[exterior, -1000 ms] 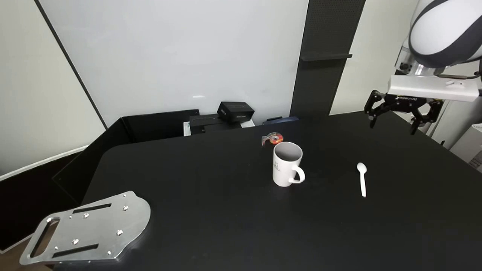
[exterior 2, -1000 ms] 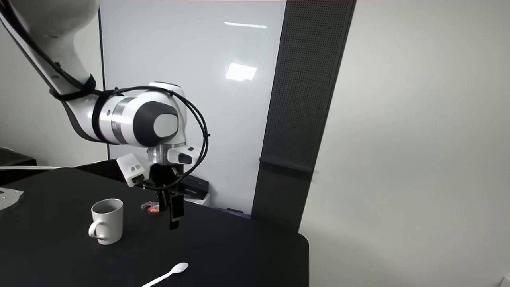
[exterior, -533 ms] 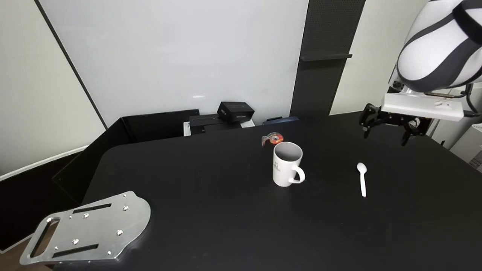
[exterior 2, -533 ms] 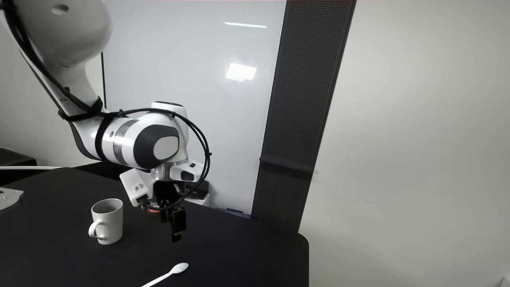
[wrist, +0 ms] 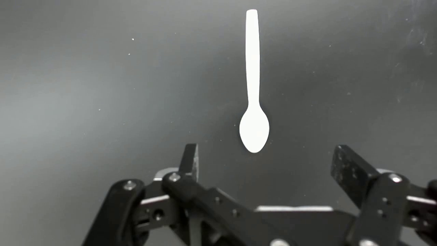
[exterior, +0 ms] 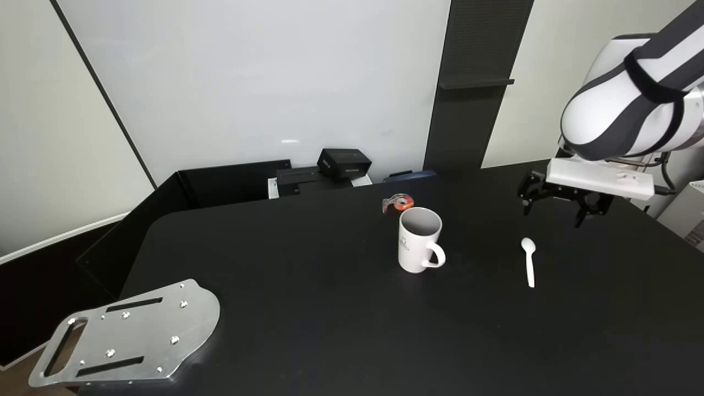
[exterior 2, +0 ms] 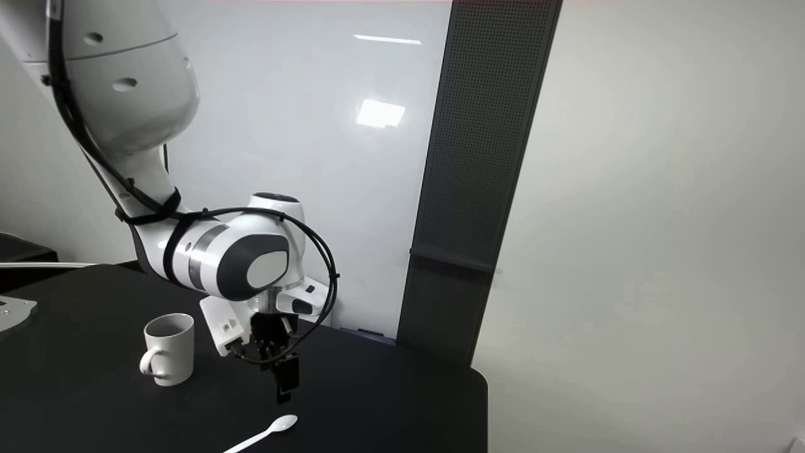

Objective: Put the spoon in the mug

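The white spoon [exterior: 529, 250] lies flat on the black table in both exterior views [exterior 2: 282, 423]. In the wrist view the spoon [wrist: 253, 75] has its bowl toward my gripper and its handle pointing away. The white mug [exterior: 415, 250] stands upright with its handle outward, also seen in an exterior view [exterior 2: 177, 355]. It is out of the wrist view. My gripper [exterior: 552, 218] is open and empty, above the table and beyond the spoon's bowl end. In the wrist view the fingers [wrist: 266, 146] are wide apart, with the spoon's bowl just ahead of the gap between them.
A red-orange tape dispenser [exterior: 403, 203] lies just behind the mug. A silver metal plate [exterior: 143, 330] lies at the table's far side from the arm. Black boxes [exterior: 344, 163] stand past the table's back edge, by the white wall.
The arm and gripper have moved down toward the table and closer to the spoon, with the fingers staying open. The spoon and mug have not moved.
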`<state>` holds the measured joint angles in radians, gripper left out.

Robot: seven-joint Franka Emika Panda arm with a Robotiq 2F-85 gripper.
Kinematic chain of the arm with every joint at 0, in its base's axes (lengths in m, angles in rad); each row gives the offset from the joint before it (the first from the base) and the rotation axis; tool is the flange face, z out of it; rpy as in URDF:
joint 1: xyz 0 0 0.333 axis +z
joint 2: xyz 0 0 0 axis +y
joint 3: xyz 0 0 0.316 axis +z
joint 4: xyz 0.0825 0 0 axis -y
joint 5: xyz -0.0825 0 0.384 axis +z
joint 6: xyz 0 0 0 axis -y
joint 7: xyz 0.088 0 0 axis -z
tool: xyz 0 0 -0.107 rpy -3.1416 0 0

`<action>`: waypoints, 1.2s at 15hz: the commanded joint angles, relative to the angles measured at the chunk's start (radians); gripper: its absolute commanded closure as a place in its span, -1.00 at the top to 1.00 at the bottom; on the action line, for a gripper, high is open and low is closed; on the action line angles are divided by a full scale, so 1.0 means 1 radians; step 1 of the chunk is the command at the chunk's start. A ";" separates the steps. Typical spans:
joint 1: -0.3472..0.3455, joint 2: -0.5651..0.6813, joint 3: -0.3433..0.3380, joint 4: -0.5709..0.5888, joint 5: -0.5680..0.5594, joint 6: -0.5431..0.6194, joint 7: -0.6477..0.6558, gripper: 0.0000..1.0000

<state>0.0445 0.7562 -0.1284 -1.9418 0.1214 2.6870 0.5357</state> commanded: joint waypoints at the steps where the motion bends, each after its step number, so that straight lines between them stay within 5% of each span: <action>1: 0.006 0.071 -0.008 0.064 0.038 0.007 -0.001 1.00; 18: 0.058 0.235 -0.008 0.128 0.096 0.124 -0.001 1.00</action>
<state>0.0877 0.9482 -0.1277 -1.8532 0.1960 2.7909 0.5353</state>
